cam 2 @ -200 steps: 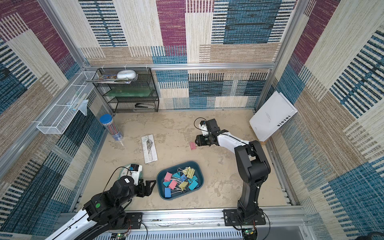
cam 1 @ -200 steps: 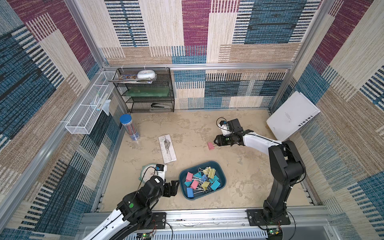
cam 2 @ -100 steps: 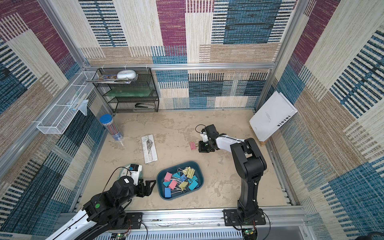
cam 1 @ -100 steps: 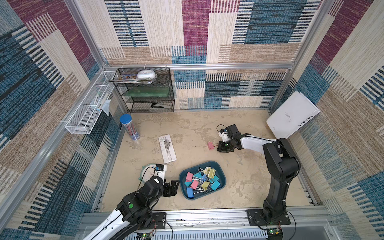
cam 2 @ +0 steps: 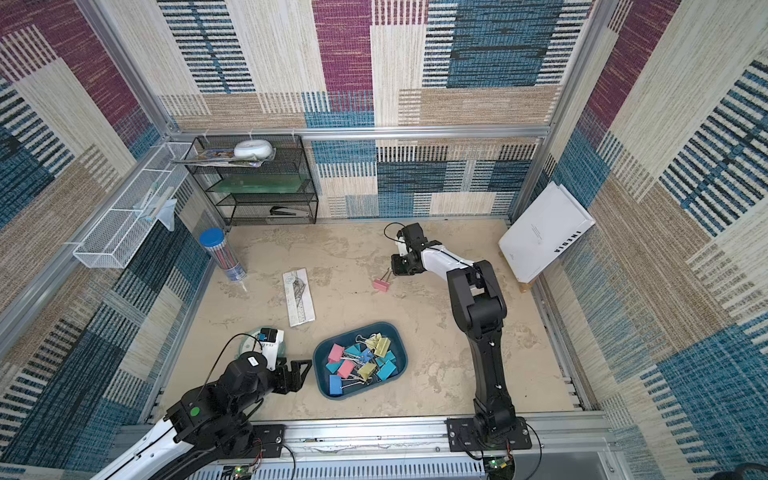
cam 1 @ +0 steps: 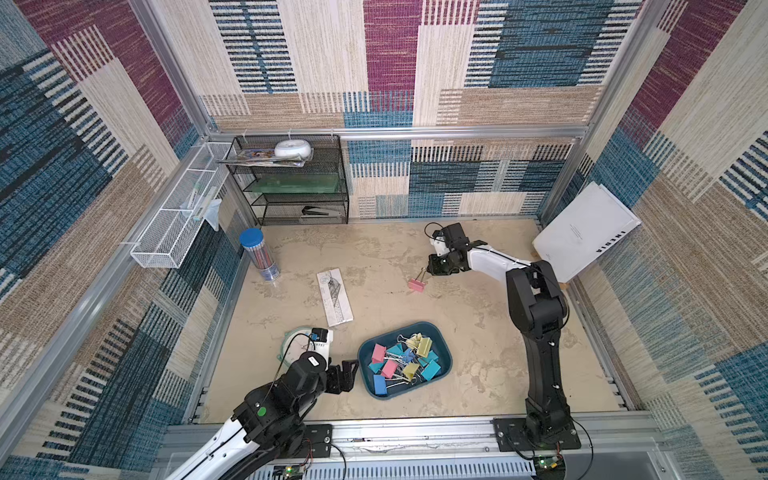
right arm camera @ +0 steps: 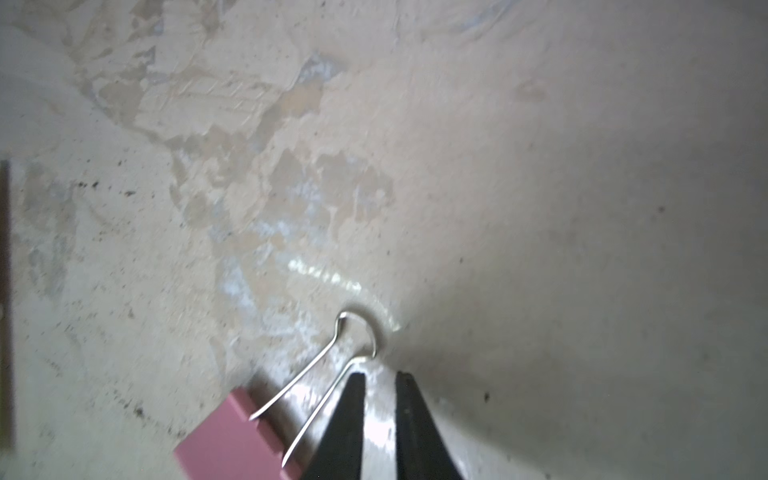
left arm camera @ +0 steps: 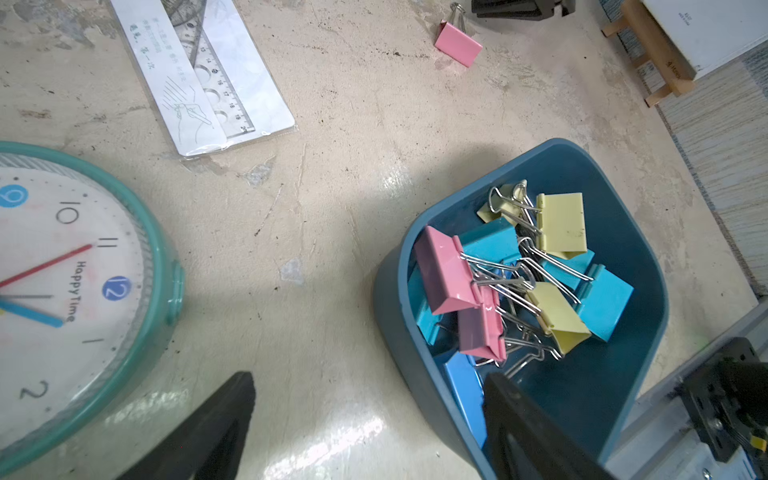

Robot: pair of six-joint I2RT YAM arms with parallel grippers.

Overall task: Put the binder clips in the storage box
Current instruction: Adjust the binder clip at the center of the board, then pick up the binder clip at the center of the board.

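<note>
One pink binder clip (cam 1: 417, 284) (cam 2: 381, 284) (left arm camera: 458, 43) lies on the floor at mid-right, its wire handles pointing at my right gripper (cam 1: 432, 268) (cam 2: 395, 266). In the right wrist view the right gripper (right arm camera: 380, 376) has its jaws a narrow gap apart with only floor between them. The pink clip (right arm camera: 232, 440) and its wire loop lie just beside one finger. The teal-blue storage box (cam 1: 415, 325) (cam 2: 357, 326) (left arm camera: 395, 299) holds several pastel binder clips (cam 1: 401, 361) (left arm camera: 498, 282). My left gripper (cam 1: 347, 376) (cam 2: 301, 374) (left arm camera: 368, 378) stands wide open at the box's left edge, empty.
A packaged ruler (cam 1: 334, 297) lies left of centre. A teal wall clock (left arm camera: 62, 291) lies under my left arm. A pencil tube (cam 1: 258, 255), a black mesh rack (cam 1: 291, 183) and a white wire basket (cam 1: 174, 224) stand at back left. A white book (cam 1: 586, 230) leans at right.
My right gripper dipped to the floor beside the pink clip, closed, then drew back a little with its jaws slightly apart. The clip stays on the floor. The left arm has not moved.
</note>
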